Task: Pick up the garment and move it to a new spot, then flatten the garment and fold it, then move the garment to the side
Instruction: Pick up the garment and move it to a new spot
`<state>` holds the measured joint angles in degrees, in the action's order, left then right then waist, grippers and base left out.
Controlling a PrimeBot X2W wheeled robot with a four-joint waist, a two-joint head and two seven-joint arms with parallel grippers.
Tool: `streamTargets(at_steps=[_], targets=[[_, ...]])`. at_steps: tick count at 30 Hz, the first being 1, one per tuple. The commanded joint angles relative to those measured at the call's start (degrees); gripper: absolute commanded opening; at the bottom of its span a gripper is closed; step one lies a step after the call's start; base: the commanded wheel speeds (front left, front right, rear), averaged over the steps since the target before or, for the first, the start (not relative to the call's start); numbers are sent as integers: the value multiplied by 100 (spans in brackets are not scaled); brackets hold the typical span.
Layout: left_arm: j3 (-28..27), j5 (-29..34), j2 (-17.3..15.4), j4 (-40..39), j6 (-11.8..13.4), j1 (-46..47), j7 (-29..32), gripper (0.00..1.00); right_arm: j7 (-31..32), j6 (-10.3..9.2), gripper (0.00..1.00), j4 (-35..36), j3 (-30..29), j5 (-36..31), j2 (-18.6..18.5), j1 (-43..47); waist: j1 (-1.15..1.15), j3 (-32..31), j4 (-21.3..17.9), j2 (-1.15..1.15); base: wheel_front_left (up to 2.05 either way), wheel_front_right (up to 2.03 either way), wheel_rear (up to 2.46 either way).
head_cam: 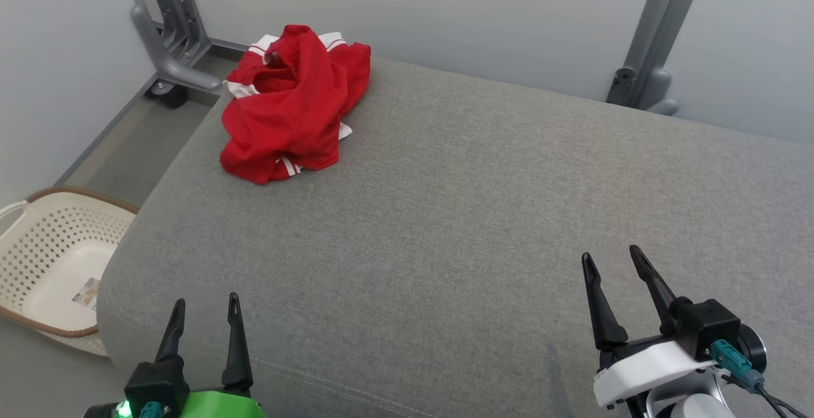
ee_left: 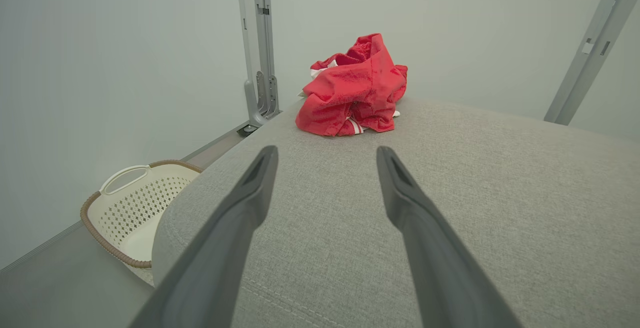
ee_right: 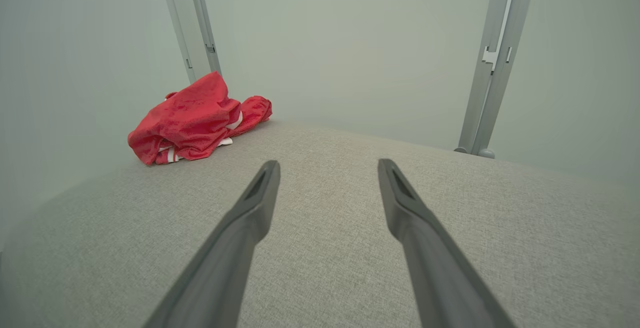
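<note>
Both pairs of long dark fingers stand apart with nothing between them. The left gripper (head_cam: 206, 301) is low at the near left, and the right gripper (head_cam: 611, 254) is a little further in at the near right. The fingers are smooth and matte, tapering to narrow tips with a slot-like hollow near each end. Under them lies a gray woven cushion (head_cam: 445, 214) with a coarse weave, rounded edges and a stitched seam along the near side.

The garment (head_cam: 292, 106) is a crumpled red heap with white striped trim. It sits at the far left corner of the cushion, close to its left edge and well apart from both grippers — bare fabric lies between.

A cream perforated basket (head_cam: 44, 259) with a brown rim stands on the floor beside the cushion's left edge. Gray metal posts (head_cam: 661, 23) rise behind, against a pale wall.

Both grippers point toward the far side; the right one leans slightly left.
</note>
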<state>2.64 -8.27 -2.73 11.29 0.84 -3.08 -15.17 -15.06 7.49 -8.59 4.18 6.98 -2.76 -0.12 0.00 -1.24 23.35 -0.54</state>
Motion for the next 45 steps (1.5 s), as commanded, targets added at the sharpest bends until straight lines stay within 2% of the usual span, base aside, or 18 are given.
streamTargets(at_steps=[1,10,17,23,27,30,35,41,45], targets=[[-25,25,-28,-10,-22,-96,2,100,-17,0,100,-10,-6,42,-22,-26,0,11,300,54,0,0,0],[-54,-15,-27,-60,-14,-38,2,100,-17,0,100,1,-21,-15,-24,-41,0,79,283,54,0,0,0],[-115,102,-168,-174,-232,603,2,100,-17,0,100,60,-53,-192,-23,-163,0,369,18,54,0,0,0],[-157,276,-807,99,-526,1921,58,100,-17,-1,100,128,-51,-364,-25,-373,0,781,-397,54,0,0,0],[71,422,-1364,396,-707,2976,458,100,-17,-1,100,180,-29,-527,-21,-548,0,1169,-750,54,0,0,0],[193,300,-1547,607,-781,3495,730,100,-17,-1,100,199,-33,-598,-24,-646,0,1359,-934,54,0,0,0],[618,-233,-1991,1252,-830,4542,1307,100,-17,-1,100,267,-6,-693,-21,-895,0,1825,-1398,54,0,0,0],[1367,-1007,-2539,2075,-823,5240,1832,100,-17,-1,100,354,-46,-744,-18,-1108,0,2307,-1825,54,0,0,0],[1384,-1246,-2713,2692,-824,5461,1982,100,-17,-1,100,396,-60,-734,-19,-1188,0,2536,-2002,54,0,0,0]])
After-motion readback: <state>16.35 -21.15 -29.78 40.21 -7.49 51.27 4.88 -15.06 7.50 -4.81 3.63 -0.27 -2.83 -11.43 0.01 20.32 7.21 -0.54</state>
